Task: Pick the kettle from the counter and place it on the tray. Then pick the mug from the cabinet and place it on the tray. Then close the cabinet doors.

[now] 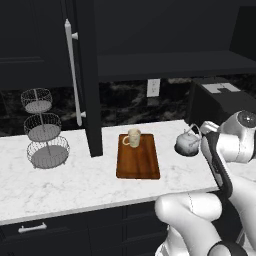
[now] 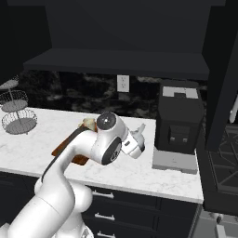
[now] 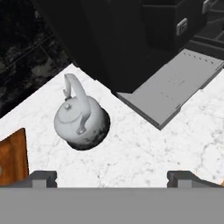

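The silvery kettle (image 3: pixel 81 122) stands upright on the white marble counter (image 3: pixel 144 153), its wire handle arched over the lid. My gripper (image 3: pixel 116 179) hovers open above the counter, and the kettle lies up and left of the gap between the fingertips, untouched. In the left base view the kettle (image 1: pixel 187 144) sits right of the reddish-brown tray (image 1: pixel 138 160), partly behind my arm. The cream mug (image 1: pixel 133 137) stands on the tray's far end. Both cabinet doors hang open, showing the dark cabinet shelf (image 1: pixel 170 65).
A black coffee machine (image 2: pixel 179 116) on a grey base (image 3: pixel 175 83) stands close to the right of the kettle. A three-tier wire basket (image 1: pixel 44 132) is at the counter's left. A stove (image 2: pixel 223 162) adjoins the counter on the right. Black drawers (image 1: pixel 50 230) run below.
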